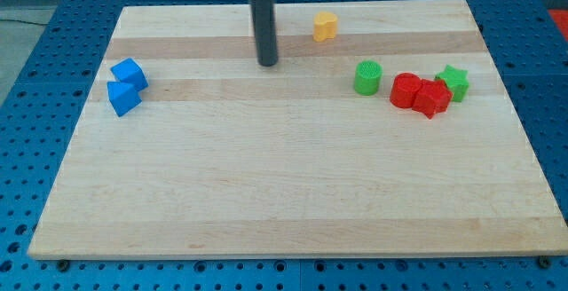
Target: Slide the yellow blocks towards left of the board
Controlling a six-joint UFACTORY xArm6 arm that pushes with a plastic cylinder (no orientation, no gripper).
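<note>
One yellow block [325, 27], roughly heart-shaped, lies near the view's top, right of centre, on the wooden board [284, 184]. I see no second yellow block. My rod comes down from the view's top, and my tip [267, 63] rests on the board to the left of and slightly below the yellow block, about a block's width or two away from it, not touching.
Two blue blocks, a cube [130, 73] and a second blue block [123, 97], touch at the view's left. At the right stand a green cylinder [367, 77], a red cylinder [406, 90], a red block [432, 98] and a green star [454, 82], the last three clustered.
</note>
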